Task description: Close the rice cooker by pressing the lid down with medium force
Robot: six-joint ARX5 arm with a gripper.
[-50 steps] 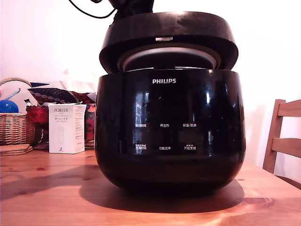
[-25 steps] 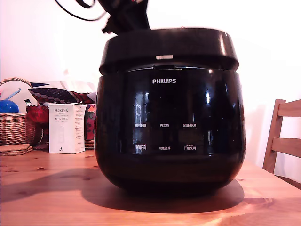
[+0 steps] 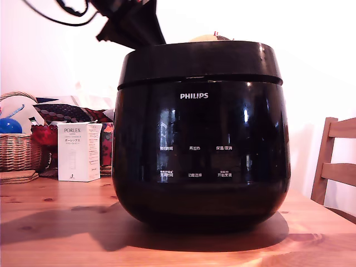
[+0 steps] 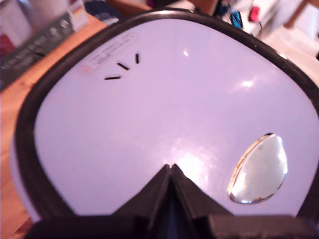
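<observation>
The rice cooker [image 3: 200, 150], a large glossy black pot with white PHILIPS lettering, stands on the wooden table [image 3: 55, 228]. Its lid [image 3: 197, 61] lies flat on the body, with only a thin seam between them. My arm [image 3: 130, 25] comes down onto the lid's top from the exterior view's upper left. In the wrist view the lid's top [image 4: 164, 109] looks pale and shiny under glare, with a silver oval button [image 4: 259, 169] and three short slots [image 4: 122, 67]. My gripper [image 4: 171, 168] is shut, its black tips together and resting on the lid's top with nothing between them.
A white PORLEX box [image 3: 79, 151] stands at the exterior view's left of the cooker, with a wicker basket [image 3: 19, 147] and patterned cloth behind it. A wooden chair [image 3: 336, 161] stands at the right edge. A black cable hangs at the top left.
The lid has swung down from partly raised, with its inner plate showing, to flat on the body. My arm went lower and toward the exterior view's left.
</observation>
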